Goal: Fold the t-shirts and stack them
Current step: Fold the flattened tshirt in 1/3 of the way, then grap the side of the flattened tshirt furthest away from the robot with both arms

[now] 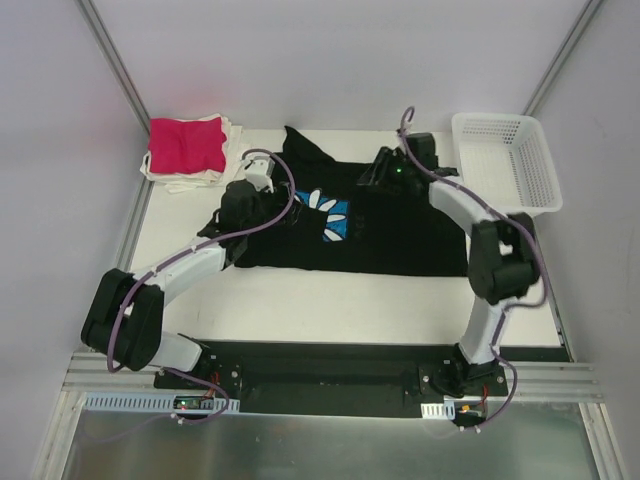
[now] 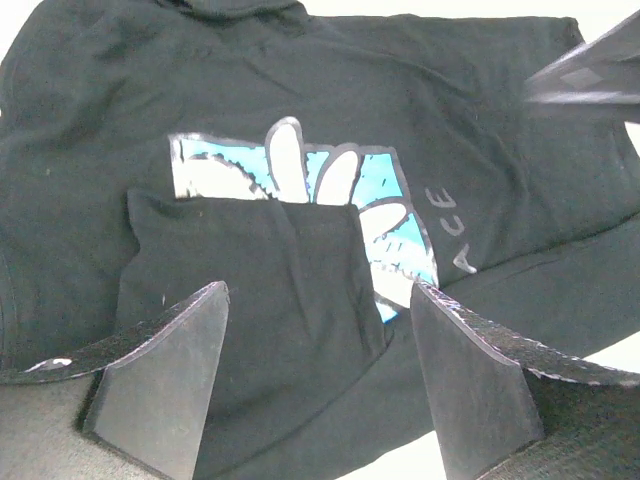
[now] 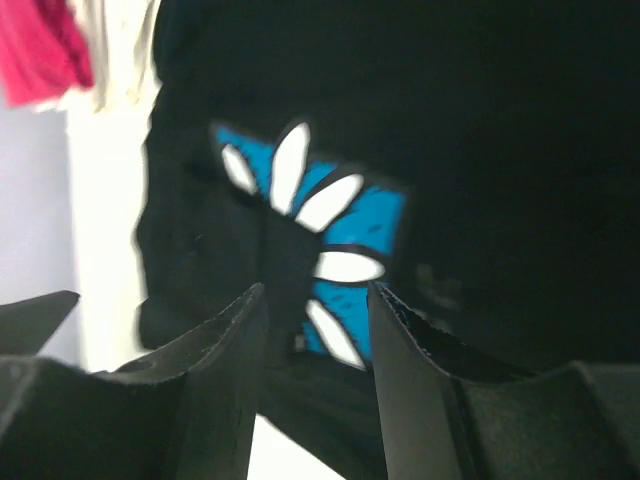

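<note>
**Ana:** Start big. Where does everything sit?

**Ben:** On the white table [image 1: 300, 310], the black t-shirt [image 1: 410, 240] lies spread across the middle, mostly flat. The white mesh basket [image 1: 540, 185] stands at the far right corner. At the far left corner the magenta-pink shirt [image 1: 185, 145] lies folded on top of the white shirts [image 1: 165, 178].

**Ana:** So the black one is the job in hand?

**Ben:** I judge so. One flap [image 2: 260, 280] is folded in and covers a corner of the daisy print [image 2: 300, 170]. The rest of the shirt lies open.

**Ana:** And the grippers?

**Ben:** The left gripper [image 2: 318, 290] hangs high above that flap, jaws well apart, with nothing between them. The right gripper [image 3: 315, 290] hovers over the shirt's far side, looking down at the print. Its jaws are apart too, more narrowly, and hold nothing.

**Ana:** How would you do the fold well?

**Ben:** Pinch only the top layer at the opposite edge, one gripper near each end of it. Lift both ends low and evenly, then carry the edge across so it lands square with the laid flap. Stay clear of that flap, because a dragging finger could pull it open. Let go only once the cloth lies flat.
</note>
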{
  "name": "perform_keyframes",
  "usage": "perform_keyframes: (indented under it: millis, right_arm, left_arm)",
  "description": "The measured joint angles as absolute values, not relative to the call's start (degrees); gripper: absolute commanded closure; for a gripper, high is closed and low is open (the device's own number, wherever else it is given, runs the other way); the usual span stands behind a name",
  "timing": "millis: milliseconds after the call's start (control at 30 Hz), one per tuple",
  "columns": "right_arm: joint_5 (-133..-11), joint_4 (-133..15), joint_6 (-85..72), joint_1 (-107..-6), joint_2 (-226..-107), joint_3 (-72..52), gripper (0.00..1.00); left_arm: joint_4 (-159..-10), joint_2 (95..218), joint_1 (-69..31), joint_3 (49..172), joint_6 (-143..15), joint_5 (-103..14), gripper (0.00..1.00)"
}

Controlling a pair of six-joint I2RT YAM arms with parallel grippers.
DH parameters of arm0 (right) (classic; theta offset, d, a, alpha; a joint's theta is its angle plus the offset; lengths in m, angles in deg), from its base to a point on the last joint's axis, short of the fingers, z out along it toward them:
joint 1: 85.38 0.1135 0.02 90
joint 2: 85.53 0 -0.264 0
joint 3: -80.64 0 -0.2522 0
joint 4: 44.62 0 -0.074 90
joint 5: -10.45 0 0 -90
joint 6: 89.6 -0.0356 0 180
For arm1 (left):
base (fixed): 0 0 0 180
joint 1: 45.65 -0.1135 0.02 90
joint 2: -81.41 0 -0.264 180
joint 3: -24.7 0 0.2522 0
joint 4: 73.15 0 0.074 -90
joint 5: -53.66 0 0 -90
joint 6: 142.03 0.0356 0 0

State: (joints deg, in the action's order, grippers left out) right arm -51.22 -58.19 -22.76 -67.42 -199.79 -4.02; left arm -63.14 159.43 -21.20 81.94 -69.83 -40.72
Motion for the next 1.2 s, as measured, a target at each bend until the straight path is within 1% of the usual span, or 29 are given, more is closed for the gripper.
perform_keyframes:
  millis: [33,133,233,300,433,533,633,767,1033,1200]
  right_arm:
    - [-57.86,-62.82,-18.01,-68.03,-194.19,-4.19,0.53]
    - [-69.29,-67.66,-11.19,-69.41,-181.78,-7.8,0.53]
    - [-73.51,-67.59,-9.88,-70.74,-171.88,-17.44,0.53]
    - [-73.82,-67.66,-10.36,-71.35,-168.79,-24.87,0.53]
    - [-70.56,-65.08,-12.88,-71.33,-168.64,-40.25,0.53]
    - [-68.27,-65.47,-14.1,-71.29,-168.86,-46.18,0.53]
    - [-67.19,-62.63,-14.47,-71.46,-170.52,-44.74,0.53]
    - [-64.51,-59.68,-16.29,-71.55,-175.68,-41.37,0.53]
    - [-61.38,-55.44,-19.63,-71.97,-183.39,-33.81,0.54]
    - [-59.17,-49.03,-22.93,-72.16,-186.08,-35.66,0.55]
  left_arm:
    - [-63.29,161.2,-21.22,83.47,-68.54,-41.05,0.26]
    - [-63.18,163.56,-21.07,85.92,-67.38,-42.54,0.26]
    - [-63.29,163.34,-18.66,85.51,-67.56,-41.36,0.24]
    - [-63.84,162.42,-14.14,83.67,-67.47,-37.03,0.23]
    - [-69.48,159.8,-3.06,80.11,-67.73,-30.65,0.22]
    - [-72.17,155.67,-1.37,76.15,-68.67,-28.42,0.22]
    - [-74.38,152.06,-2.05,73.7,-69.18,-25.01,0.22]
    - [-75.14,151.06,-2.23,74.12,-68.26,-21.9,0.22]
    - [-73.7,154.75,-2.25,80.92,-62.9,-16.42,0.23]
    - [-72.58,156.96,-2.25,82.99,-62.2,-16.13,0.23]
